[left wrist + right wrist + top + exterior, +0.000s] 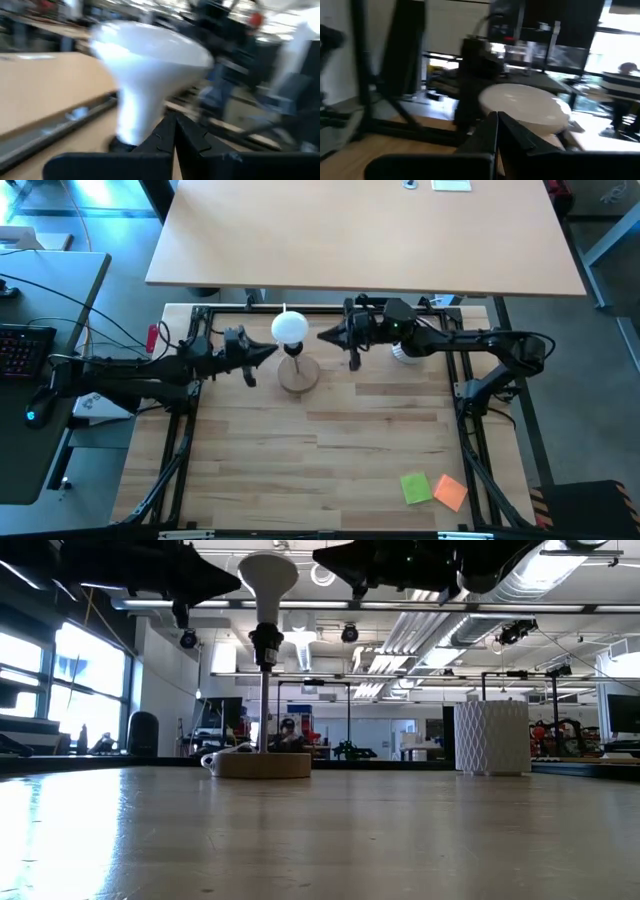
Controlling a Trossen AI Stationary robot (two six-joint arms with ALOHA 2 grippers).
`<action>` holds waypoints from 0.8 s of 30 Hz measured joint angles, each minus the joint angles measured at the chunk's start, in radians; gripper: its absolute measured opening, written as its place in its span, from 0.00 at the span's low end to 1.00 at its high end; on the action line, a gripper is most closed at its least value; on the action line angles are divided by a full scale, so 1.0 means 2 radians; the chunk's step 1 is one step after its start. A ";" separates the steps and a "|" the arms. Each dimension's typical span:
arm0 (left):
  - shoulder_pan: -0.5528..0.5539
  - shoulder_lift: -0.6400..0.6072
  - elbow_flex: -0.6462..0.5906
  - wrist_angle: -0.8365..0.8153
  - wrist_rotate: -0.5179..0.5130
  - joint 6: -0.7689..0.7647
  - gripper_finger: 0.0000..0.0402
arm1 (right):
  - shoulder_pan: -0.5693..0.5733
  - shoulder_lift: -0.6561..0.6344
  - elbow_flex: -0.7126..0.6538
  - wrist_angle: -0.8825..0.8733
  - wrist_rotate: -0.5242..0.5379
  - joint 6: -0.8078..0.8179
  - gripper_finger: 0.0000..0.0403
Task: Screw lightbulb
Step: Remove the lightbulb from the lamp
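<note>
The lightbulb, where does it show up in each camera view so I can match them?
High view: lightbulb upper middle, above the round wooden lamp base.
Low view: lightbulb at top, left of middle, on the lamp's post.
Left wrist view: lightbulb large, middle.
Right wrist view: lightbulb middle.
Shared landmark: the lamp base.
</note>
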 joint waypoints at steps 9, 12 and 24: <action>0.057 -0.011 0.000 0.059 -0.032 0.034 0.00 | 0.002 0.018 0.000 0.019 -0.015 0.011 0.00; 0.070 0.005 0.000 0.084 0.011 0.017 0.00 | 0.003 0.030 0.000 0.039 -0.014 0.013 0.00; 0.023 0.042 0.000 0.136 0.069 -0.004 0.00 | -0.012 0.039 0.000 0.058 0.055 0.043 0.00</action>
